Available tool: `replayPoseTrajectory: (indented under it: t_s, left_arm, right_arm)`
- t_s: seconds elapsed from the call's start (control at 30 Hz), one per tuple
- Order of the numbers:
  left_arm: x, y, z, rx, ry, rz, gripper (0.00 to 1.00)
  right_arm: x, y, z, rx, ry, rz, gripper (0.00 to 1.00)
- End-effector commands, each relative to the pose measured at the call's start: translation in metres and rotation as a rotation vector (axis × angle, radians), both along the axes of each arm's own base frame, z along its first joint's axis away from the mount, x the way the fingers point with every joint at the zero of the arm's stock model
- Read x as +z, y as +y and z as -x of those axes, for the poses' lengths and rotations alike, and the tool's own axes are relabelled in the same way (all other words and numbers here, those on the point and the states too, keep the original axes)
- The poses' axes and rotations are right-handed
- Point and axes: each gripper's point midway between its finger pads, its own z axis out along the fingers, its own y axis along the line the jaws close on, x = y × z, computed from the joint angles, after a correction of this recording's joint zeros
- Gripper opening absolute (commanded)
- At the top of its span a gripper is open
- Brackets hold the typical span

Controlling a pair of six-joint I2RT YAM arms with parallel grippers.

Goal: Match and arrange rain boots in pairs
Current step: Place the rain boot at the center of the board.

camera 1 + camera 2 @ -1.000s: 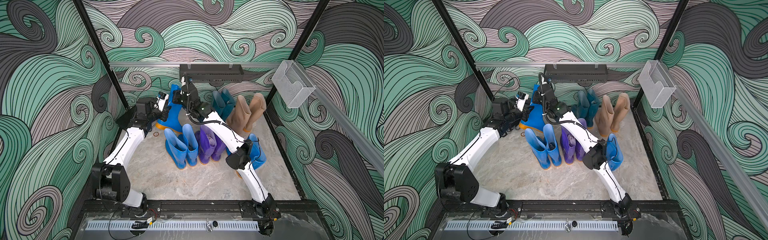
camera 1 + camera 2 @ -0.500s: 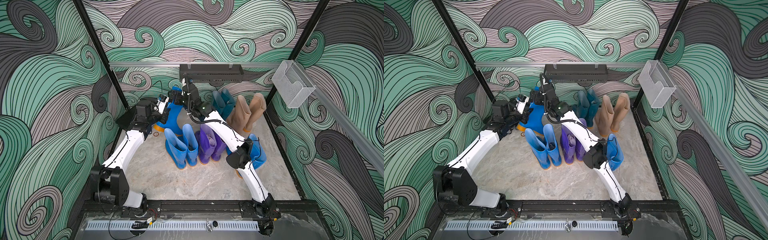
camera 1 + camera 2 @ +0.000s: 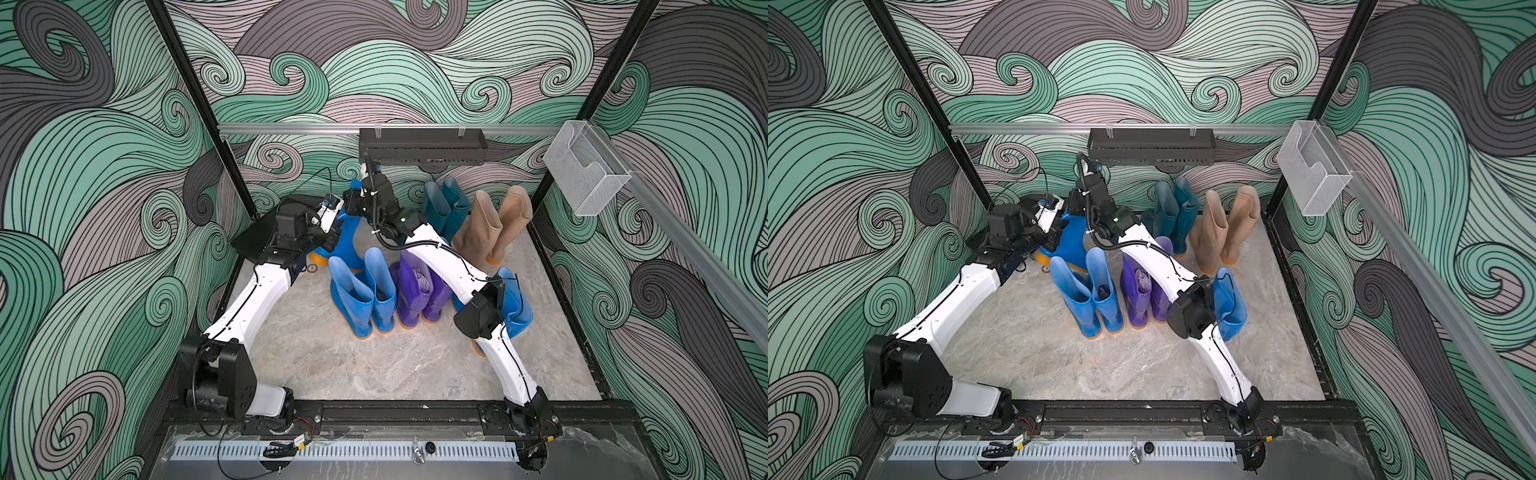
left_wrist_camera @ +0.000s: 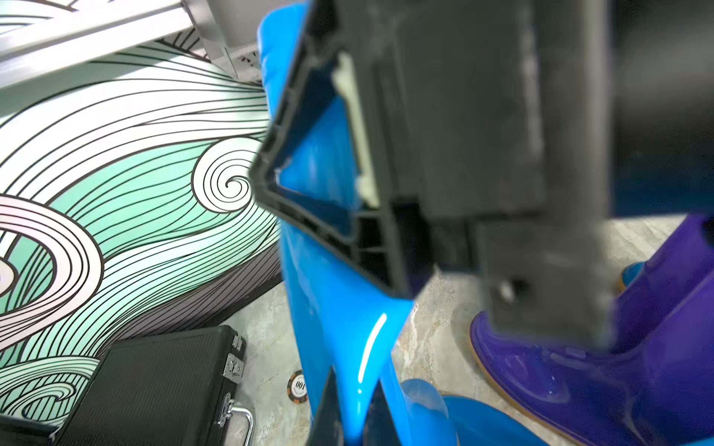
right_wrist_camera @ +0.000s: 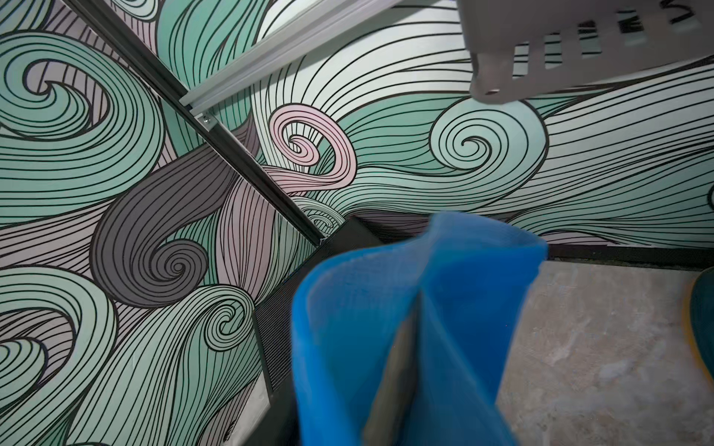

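At eleven o'clock on the marbled grey floor (image 3: 374,365) is a glossy bright blue rubber boot (image 3: 351,241). The left gripper (image 4: 355,419) is clenched on its shaft, blue rubber pinched between the dark fingers (image 4: 328,417). The right gripper (image 3: 354,198) sits at that boot's rim; whether it grips, I cannot tell.

A blue boot pair (image 3: 365,299) stands at centre, with a purple boot pair (image 3: 432,299) at its three o'clock. One purple boot holds a crumpled pale wad (image 3: 420,276). A dark teal boot pair (image 3: 446,208) is at twelve, a beige boot pair (image 3: 490,224) at one and a lone blue boot (image 3: 513,303) at three. A flat black latched case (image 4: 154,386) lies shut near the held boot.

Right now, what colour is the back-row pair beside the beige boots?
Dark teal; the pair shows best in a top view.
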Motion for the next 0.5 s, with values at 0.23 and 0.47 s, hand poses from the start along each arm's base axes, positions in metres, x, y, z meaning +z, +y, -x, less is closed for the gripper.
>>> replayPoseTrajectory:
  t_s: [0.23,0.47]
  left_arm:
    - [0.027,0.014,-0.017,0.143,-0.073,0.098,0.61]
    - [0.026,0.055,-0.035,0.265,0.029,0.363,0.66]
  right_arm:
    - [0.016,0.029,0.001,0.117,-0.062,-0.092,0.0]
    - [0.022,0.045,0.001,0.192,-0.181,-0.098,0.0]
